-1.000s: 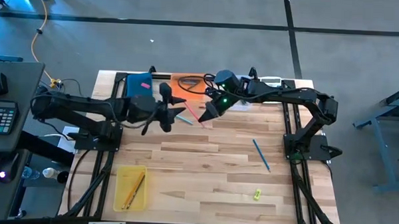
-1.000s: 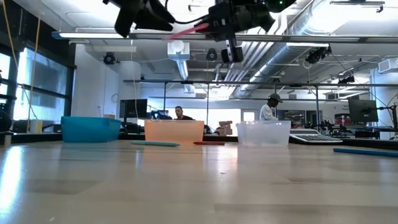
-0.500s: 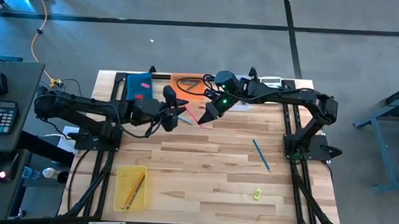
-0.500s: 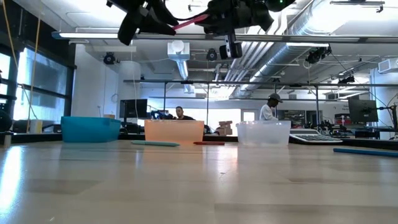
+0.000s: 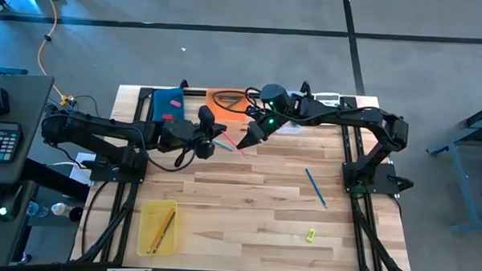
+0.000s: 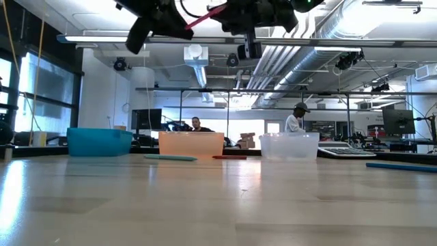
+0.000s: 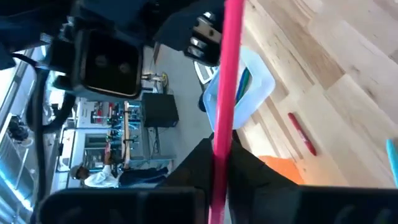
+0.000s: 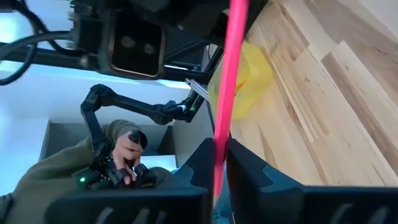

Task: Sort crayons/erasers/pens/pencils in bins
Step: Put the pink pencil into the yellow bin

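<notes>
Overhead, a pink pencil [image 5: 231,137] hangs above the table's rear half, spanning between the two grippers — each wrist view shows it running straight out from between that arm's own dark fingers. The left gripper [image 5: 215,135] is clamped on its nine-o'clock end, and the right gripper [image 5: 246,140] grips its three-o'clock end. From table height the pencil [image 6: 205,13] slants high over the bins.

Along the twelve-o'clock edge sit the blue bin [image 5: 166,103], the orange bin [image 5: 230,100] and the clear bin [image 6: 289,145]; a red stick [image 7: 301,134] lies on the wood just beside the orange one. The yellow bin [image 5: 155,227], holding pencils, sits near seven o'clock. A blue pen [image 5: 315,187] lies toward four o'clock, with a small yellow piece [image 5: 311,234] at five o'clock.

A grey calculator [image 5: 1,140] rests on the side desk at nine o'clock.
</notes>
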Available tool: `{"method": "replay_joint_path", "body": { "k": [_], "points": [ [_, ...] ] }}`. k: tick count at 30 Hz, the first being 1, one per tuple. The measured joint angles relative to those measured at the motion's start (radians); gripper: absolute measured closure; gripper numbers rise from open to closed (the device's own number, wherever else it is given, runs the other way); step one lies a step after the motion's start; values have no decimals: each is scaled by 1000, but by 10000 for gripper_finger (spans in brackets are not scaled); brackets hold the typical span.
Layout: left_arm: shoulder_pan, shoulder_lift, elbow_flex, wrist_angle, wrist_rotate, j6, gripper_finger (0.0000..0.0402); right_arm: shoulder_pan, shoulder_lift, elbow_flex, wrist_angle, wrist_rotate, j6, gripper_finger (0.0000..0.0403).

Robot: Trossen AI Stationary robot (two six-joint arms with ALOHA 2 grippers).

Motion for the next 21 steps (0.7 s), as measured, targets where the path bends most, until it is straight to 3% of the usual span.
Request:
{"method": "replay_joint_path", "body": {
  "k": [14, 21],
  "points": [
    [0, 0, 1, -53, -8, -116, 397, -37, -18, 1, 31, 32, -39, 202],
    [0, 0, 1, -190, -11, -324, 398, -135, -90, 57, 14, 83, -194, 172]
  ]
}}
